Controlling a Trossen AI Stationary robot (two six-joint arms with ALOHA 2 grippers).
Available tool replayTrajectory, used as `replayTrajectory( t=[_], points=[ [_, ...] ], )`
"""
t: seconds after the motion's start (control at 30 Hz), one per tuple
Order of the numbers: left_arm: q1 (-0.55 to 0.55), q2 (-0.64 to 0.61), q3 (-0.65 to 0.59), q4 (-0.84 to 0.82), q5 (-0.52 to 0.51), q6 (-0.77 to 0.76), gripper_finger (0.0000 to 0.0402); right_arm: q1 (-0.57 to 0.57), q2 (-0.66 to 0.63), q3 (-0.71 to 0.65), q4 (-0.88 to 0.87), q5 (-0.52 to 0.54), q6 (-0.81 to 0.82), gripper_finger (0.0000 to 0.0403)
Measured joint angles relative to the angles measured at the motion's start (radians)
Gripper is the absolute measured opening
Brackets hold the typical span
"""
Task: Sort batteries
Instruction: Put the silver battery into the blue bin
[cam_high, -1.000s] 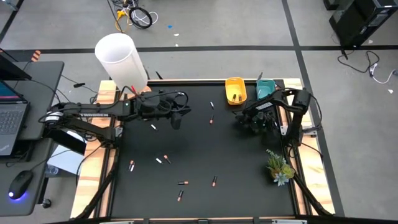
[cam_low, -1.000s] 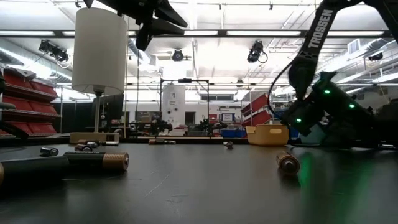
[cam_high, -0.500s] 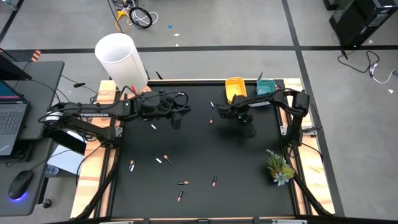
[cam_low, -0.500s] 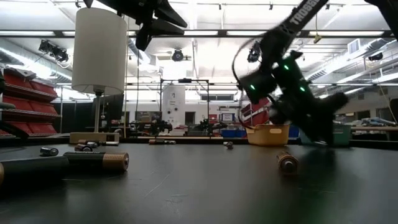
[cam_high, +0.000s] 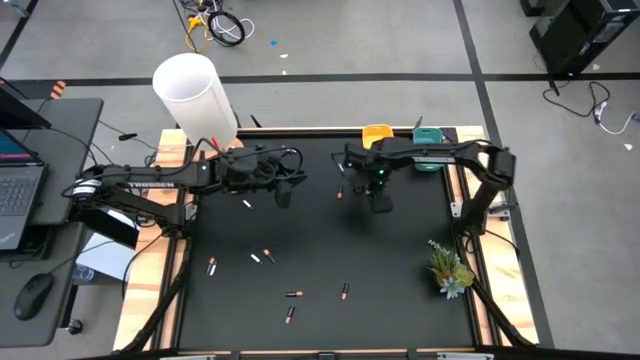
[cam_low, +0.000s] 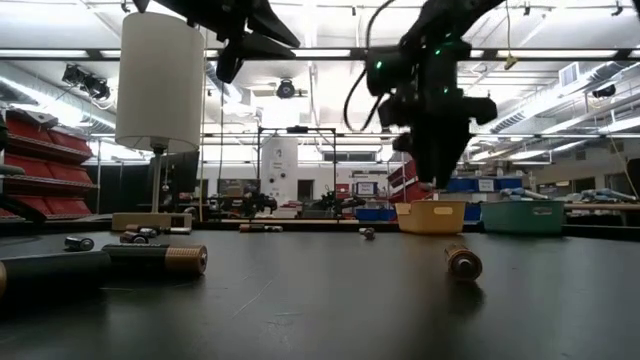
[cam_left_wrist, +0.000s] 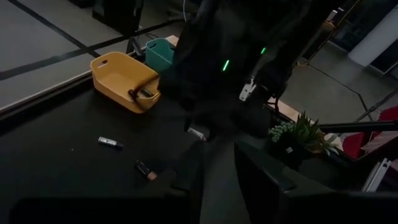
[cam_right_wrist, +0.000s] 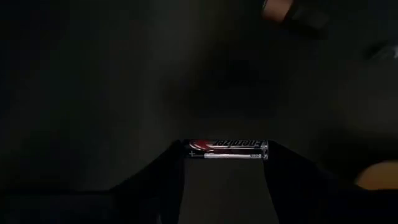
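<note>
Several small batteries lie on their sides on the black table, among them a white one (cam_high: 340, 168), a reddish one (cam_high: 339, 192) and a group near the front (cam_high: 294, 293). My right gripper (cam_high: 379, 200) hangs above the table's far middle, pointing down, shut on a red and silver battery (cam_right_wrist: 227, 148). My left gripper (cam_high: 285, 192) is held high over the far left part of the table, open with nothing between its fingers (cam_left_wrist: 186, 180). A yellow tray (cam_high: 378, 133) and a teal tray (cam_high: 428, 140) stand at the far edge, partly hidden by my right arm. My right gripper pinches the battery between its two fingers, one finger (cam_right_wrist: 163, 177) at each end, so the battery (cam_right_wrist: 227, 144) spans the gap crosswise. The fingers point down from above. The battery lies level and is lifted clear of the table.
A tall white cylinder (cam_high: 195, 92) stands at the far left corner. A small potted plant (cam_high: 447, 268) sits by the right edge. In the low view one battery (cam_low: 463, 262) lies near the middle and a larger one (cam_low: 150, 260) lies close by on the left.
My right gripper has left the spot beside the teal tray, gone toward the table's left and risen well above the table. It has tipped from a slant until its fingers point straight down.
</note>
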Motion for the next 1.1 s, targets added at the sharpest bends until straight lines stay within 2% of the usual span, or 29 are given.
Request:
replayTrajectory(
  t=[0.2,0.4,0.6,0.8,1.1],
  points=[
    [0.000,0.000,0.000,-0.038,0.000,-0.017,0.0103,-0.046,-0.114,-0.044,0.113,-0.033,-0.112,0.0191],
    [0.000,0.000,0.000,-0.041,0.000,-0.012,0.0103,-0.148,-0.140,-0.044,0.126,0.101,-0.098,0.0191],
    [0.000,0.000,0.000,-0.041,-0.004,0.014,0.0103,-0.297,-0.187,-0.045,0.108,0.147,-0.042,0.0191],
    [0.000,0.000,0.000,-0.041,-0.023,0.016,0.0103,-0.441,-0.197,-0.045,0.052,0.298,-0.031,0.0191],
    [0.000,0.000,0.000,-0.040,-0.042,0.016,0.0103,-0.632,-0.191,-0.045,-0.083,0.402,0.128,0.0191]
  ],
)
